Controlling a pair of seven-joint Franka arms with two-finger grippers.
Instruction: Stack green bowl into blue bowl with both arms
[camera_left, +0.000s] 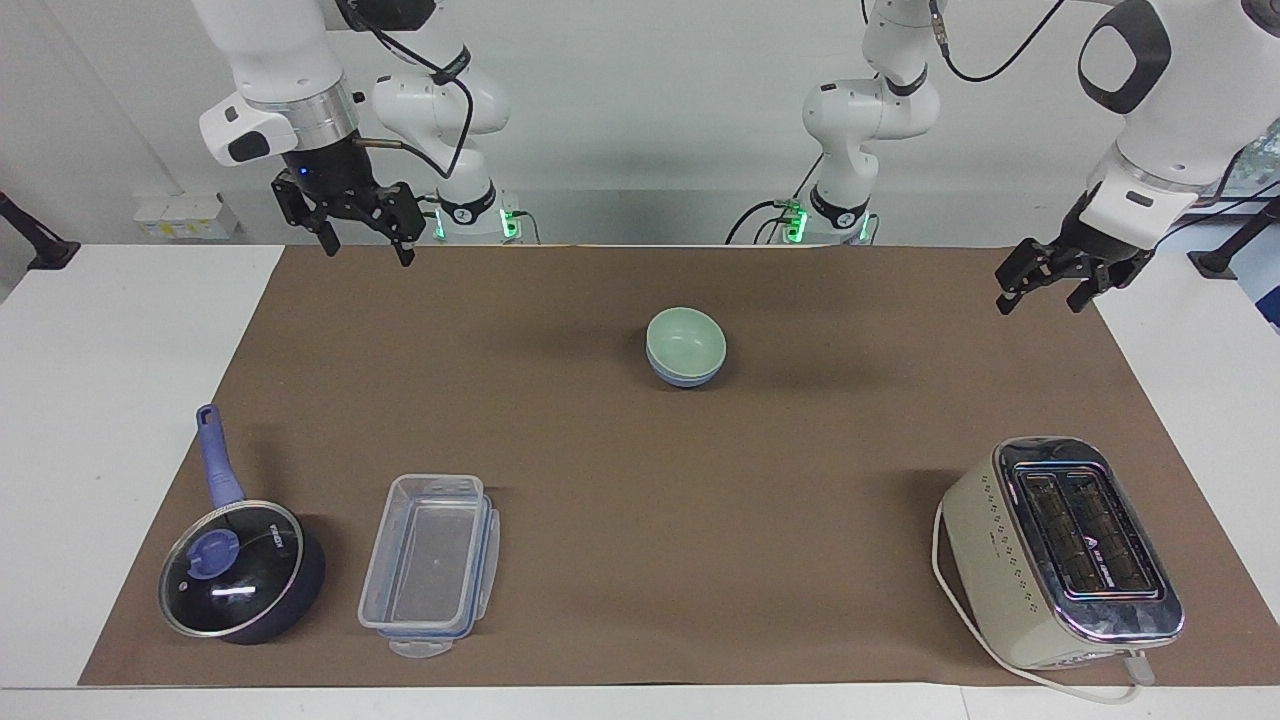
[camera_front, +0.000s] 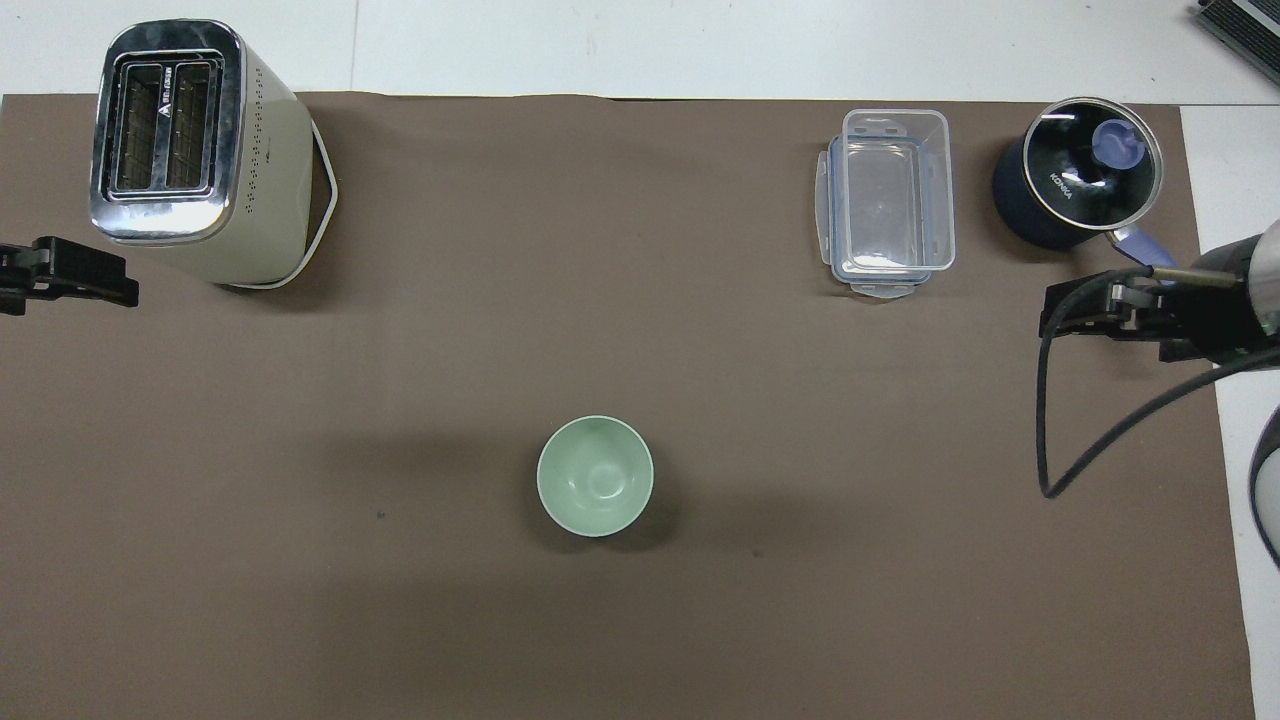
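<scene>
Facing view shows the right gripper (camera_left: 364, 238) raised over the edge of the brown mat nearest the robots, toward the right arm's end of the table (camera_left: 120, 400); its two black fingers stand wide apart and hold nothing. The left gripper (camera_left: 1040, 290) hangs over the mat's edge at the left arm's end of the table, fingers likewise spread and empty. Well apart from both, near the middle of the mat, the small round pale mint-green bowl (camera_left: 686, 340) sits nested inside the small round periwinkle-blue bowl (camera_left: 684, 378), only the lower band of the blue one showing beneath the green rim. Neither gripper touches the pair.

From the overhead view the green bowl (camera_front: 595, 476) hides the blue one completely and has nothing inside it. The right gripper (camera_front: 1095, 310) appears there over the mat near the saucepan's handle, and the left gripper (camera_front: 70, 285) just beside the toaster.

Farther from the robots, toward the right arm's end, a clear rectangular plastic food box (camera_left: 430, 566) with blue clips lies open and empty. Beside it stands a dark blue saucepan (camera_left: 240, 570) with a glass lid and a periwinkle handle; the lid is on. At the left arm's end, also farther from the robots, stands a cream two-slot toaster (camera_left: 1060, 550) with a chrome top, its white cord trailing along the mat.
</scene>
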